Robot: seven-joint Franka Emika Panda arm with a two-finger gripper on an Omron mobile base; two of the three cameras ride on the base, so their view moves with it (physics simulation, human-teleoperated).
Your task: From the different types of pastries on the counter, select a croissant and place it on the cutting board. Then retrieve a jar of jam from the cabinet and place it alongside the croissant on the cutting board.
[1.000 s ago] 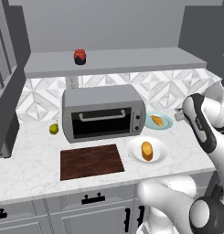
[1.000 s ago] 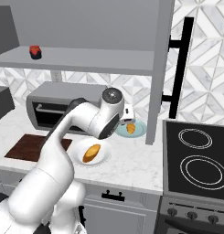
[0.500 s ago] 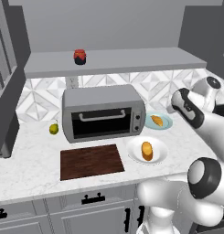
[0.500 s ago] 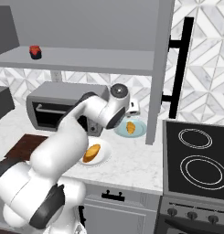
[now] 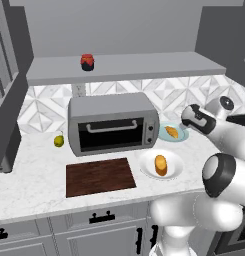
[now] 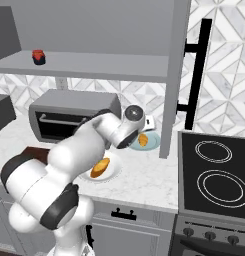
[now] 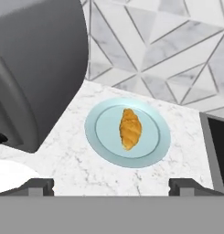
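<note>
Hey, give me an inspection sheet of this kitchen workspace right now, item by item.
Surface: white marble counter over grey drawers with black handles.
Job's things: croissant lies on a pale blue plate beside the toaster oven; cutting board in front of the oven, bare; jar of jam stands on the grey cabinet ledge.
Clutter: orange-yellow roll on a white plate; small yellow-green fruit left of the oven.
Grippers: gripper above the croissant's plate, jaws open, holding nothing.
Cables: nothing seen.
Surroundings: patterned tile backsplash; black stovetop to the right of the counter.
</note>
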